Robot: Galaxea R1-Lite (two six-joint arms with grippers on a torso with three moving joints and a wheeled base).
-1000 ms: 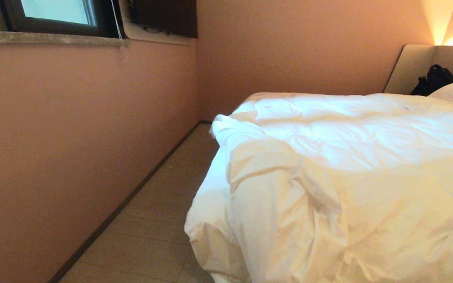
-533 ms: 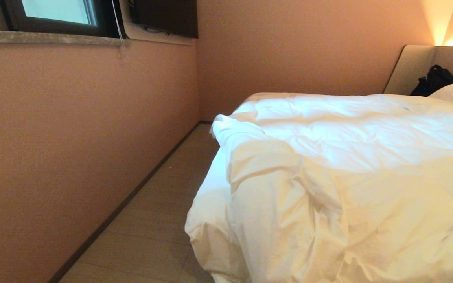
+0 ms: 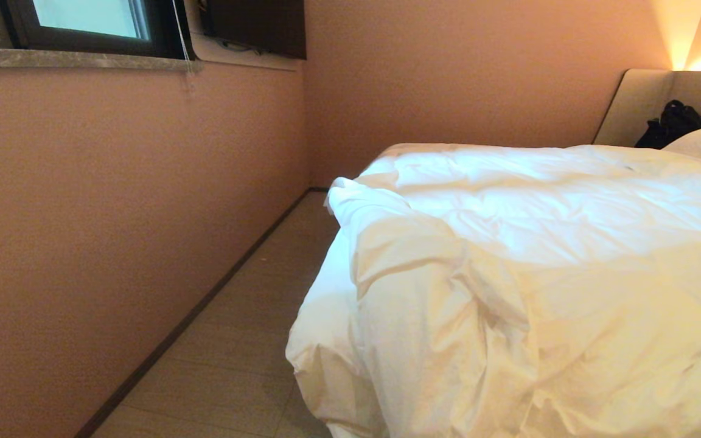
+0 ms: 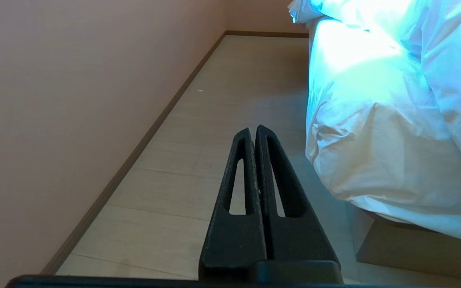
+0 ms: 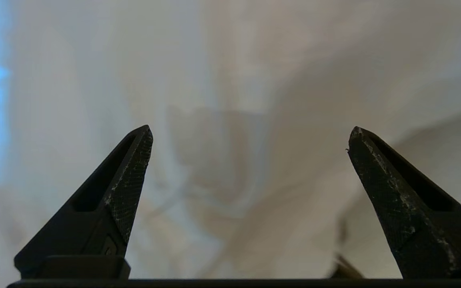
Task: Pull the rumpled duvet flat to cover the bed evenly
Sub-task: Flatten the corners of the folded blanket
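With our right gripper (image 5: pixel 250 134) wide open, holding nothing, facing the duvet (image 3: pixel 539 292) bunched at the bed's (image 4: pixel 390 240) near corner, we should bite a thick fold before pulling, left gripper (image 4: pixel 253 129) closed and parked.

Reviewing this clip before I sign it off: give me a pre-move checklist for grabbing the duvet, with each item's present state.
1. Right gripper jaws wide open for a grasp: ok.
2. White fabric directly ahead of it, apparently the duvet: ok; contact: cannot tell.
3. Left gripper shut, empty, over the floor beside the bed: ok.
4. Duvet flat and even: not ok, bunched at the near corner.
5. Black object by the headboard, off the duvet: ok.
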